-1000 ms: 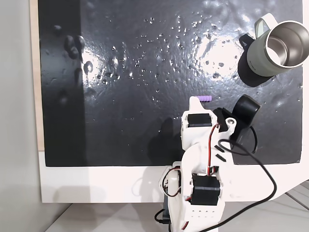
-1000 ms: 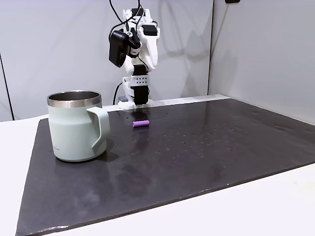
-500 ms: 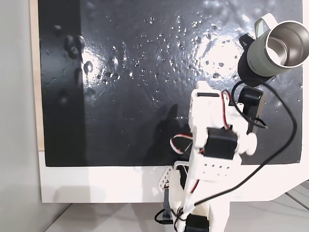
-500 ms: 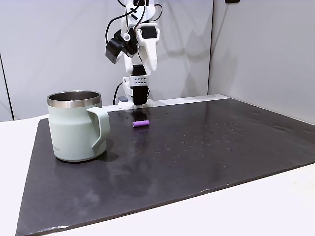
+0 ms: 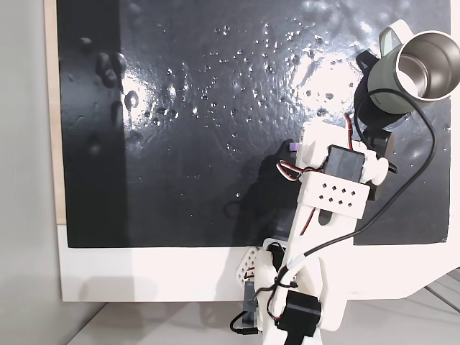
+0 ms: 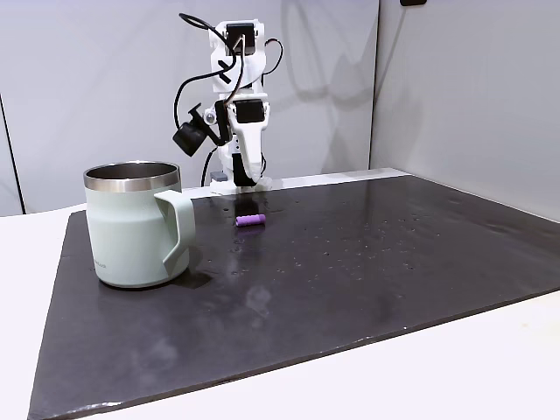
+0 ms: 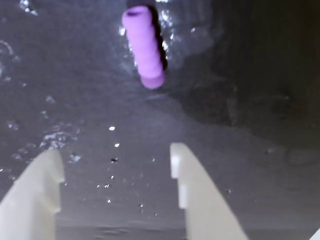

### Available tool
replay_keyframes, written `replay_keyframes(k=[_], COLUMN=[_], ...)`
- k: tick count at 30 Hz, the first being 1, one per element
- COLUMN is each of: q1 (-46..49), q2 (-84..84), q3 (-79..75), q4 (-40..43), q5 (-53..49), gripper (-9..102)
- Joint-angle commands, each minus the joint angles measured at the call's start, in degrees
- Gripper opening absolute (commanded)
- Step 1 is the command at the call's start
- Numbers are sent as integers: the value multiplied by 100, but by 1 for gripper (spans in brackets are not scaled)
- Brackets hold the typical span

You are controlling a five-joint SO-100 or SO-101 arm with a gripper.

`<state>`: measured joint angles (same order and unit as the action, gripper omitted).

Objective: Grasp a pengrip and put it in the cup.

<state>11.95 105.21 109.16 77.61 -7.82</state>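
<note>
Pengrip (image 7: 144,46) lies unobstructed on the mat (image 7: 250,75) beyond the spread, empty hand (image 7: 116,160).

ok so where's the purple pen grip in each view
A fixed view from above: pen grip mid-right, mostly hidden by the arm, below-left of the mug.
A fixed view from the side: on the mat, right of the mug.
Wrist view: top centre, ahead of the open hand.

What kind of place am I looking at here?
Probably a hobbyist's or lab's robot test bench: a small white arm with exposed wires stands at the edge of a dark mat on a white table, plain grey walls behind, with just a mug and a purple pengrip.
</note>
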Motion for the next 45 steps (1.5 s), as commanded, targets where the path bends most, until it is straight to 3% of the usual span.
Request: replay_keyframes(k=[1,19,27,32,37,45], q1=[-26,272,360,334,211,79], q2=[-9,-536,-844,-914,-712,114], q3=[229,1397,1714,1819,1556,-369], q4=[-413,-1644,-2250,-2417,-1995,-237], q5=[-97,-642,-949,-1002,-756,-316], gripper=[22,21,13,0,0,0])
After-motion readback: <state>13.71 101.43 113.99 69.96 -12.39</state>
